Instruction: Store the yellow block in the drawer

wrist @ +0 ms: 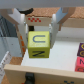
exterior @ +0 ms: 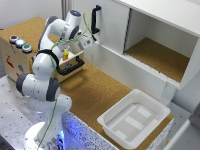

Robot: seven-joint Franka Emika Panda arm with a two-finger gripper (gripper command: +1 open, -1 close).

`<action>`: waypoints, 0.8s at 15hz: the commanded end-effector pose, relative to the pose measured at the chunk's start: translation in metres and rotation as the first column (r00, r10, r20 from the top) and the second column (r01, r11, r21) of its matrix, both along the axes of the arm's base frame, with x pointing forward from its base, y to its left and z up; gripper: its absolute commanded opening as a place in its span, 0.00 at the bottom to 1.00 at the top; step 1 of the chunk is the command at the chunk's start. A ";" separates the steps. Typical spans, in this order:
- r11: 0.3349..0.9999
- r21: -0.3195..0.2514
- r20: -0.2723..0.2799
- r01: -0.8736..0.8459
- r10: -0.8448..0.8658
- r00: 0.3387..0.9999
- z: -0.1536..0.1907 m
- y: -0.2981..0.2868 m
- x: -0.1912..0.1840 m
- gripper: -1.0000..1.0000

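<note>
Wrist view shows the small bright yellow block [wrist: 39, 45] clamped between the gripper [wrist: 38, 36] fingers, directly above the pale floor of the shallow wooden drawer [wrist: 60, 57], so release is straight down. Both views show the drawer's black bar handle [exterior: 71, 67] pulled out.

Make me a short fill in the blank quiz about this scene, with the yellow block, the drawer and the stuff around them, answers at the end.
1. The block between the jaws is colored ____.
2. The drawer has a handle colored ____.
3. The white tub on the cork surface holds ____.
4. The white cabinet has its door standing ____.

Answers: yellow; black; nothing; open
</note>
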State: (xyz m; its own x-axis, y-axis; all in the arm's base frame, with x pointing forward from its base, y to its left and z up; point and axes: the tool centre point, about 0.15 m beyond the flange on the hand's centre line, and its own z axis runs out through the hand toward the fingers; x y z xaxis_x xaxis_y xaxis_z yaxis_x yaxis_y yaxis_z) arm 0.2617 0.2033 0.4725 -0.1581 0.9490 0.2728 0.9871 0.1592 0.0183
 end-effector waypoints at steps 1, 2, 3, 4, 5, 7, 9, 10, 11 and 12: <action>0.997 0.032 -0.002 -0.065 0.065 0.998 -0.047 0.050 0.018 0.00; 0.998 0.032 0.006 -0.063 0.063 0.998 -0.053 0.059 0.020 0.00; 0.997 0.034 0.013 -0.066 0.066 0.998 -0.058 0.068 0.020 0.00; 0.997 0.030 0.020 -0.070 0.069 0.997 -0.062 0.074 0.018 0.00; 0.998 0.023 0.026 -0.059 0.058 0.998 -0.068 0.084 0.016 0.00; 1.000 -0.004 0.060 -0.025 0.026 0.998 -0.086 0.098 0.009 0.00; 1.000 -0.027 0.114 0.013 -0.010 0.993 -0.108 0.108 0.005 0.00; 0.998 -0.044 0.145 0.042 -0.035 0.989 -0.120 0.110 0.004 0.00; 0.997 -0.053 0.152 0.062 -0.053 0.987 -0.129 0.111 0.005 0.00; 0.993 -0.062 0.165 0.103 -0.092 0.982 -0.141 0.112 0.008 0.00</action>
